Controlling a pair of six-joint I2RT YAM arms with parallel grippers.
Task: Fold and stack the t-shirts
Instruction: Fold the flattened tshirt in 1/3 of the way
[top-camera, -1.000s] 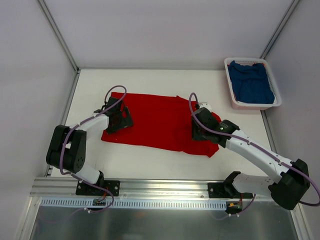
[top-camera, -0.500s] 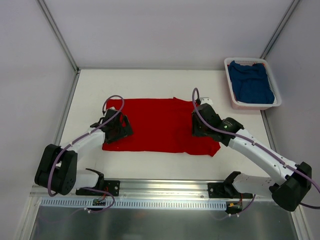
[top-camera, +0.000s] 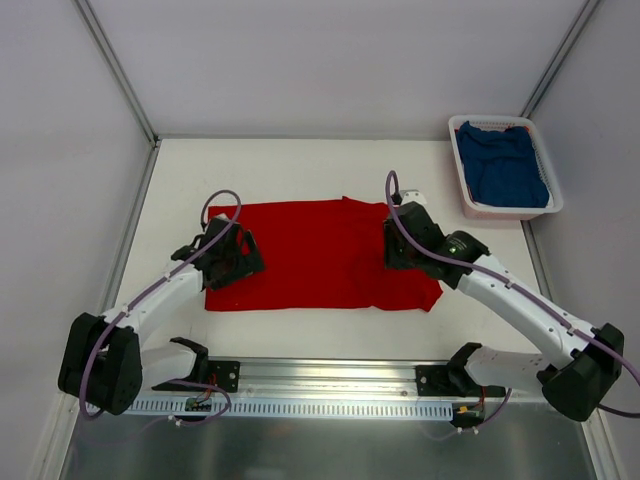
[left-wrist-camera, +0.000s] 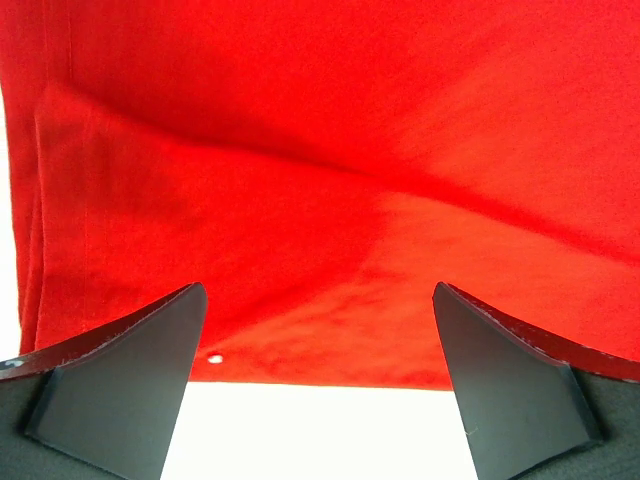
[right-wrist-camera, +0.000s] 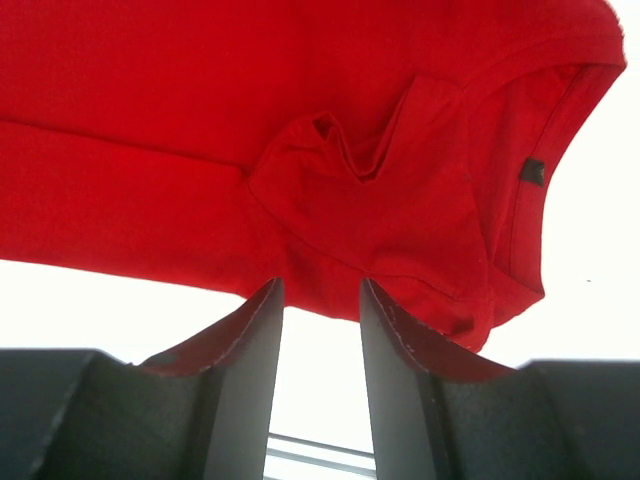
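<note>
Two t-shirts: a red t-shirt (top-camera: 320, 255) and a blue t-shirt (top-camera: 505, 165), well apart.
Lie of the red one: flat on the table (top-camera: 300, 165), about the middle, as a wide band running left to right with a straight near edge.
Neck end: at the right, where the neck opening (right-wrist-camera: 560, 120) shows a small dark label (right-wrist-camera: 533, 171) inside it.
Lie of the blue one: crumpled inside the white basket (top-camera: 508, 212), which stands at the far right corner of the table.
Tool on the left: the left gripper (left-wrist-camera: 318, 290) is over the left end of the red t-shirt, near its front edge. Its fingers (left-wrist-camera: 120, 370) stand wide apart and grip nothing, and the cloth's edge runs across the gap.
Tool on the right: the right gripper (right-wrist-camera: 320, 283) is at the right end of the red t-shirt, near the neck. Its fingers (right-wrist-camera: 240, 340) are drawn close with a narrow gap, bare table showing through. The tips hang well above the cloth and a small pucker sits just ahead. No cloth is pinched.
</note>
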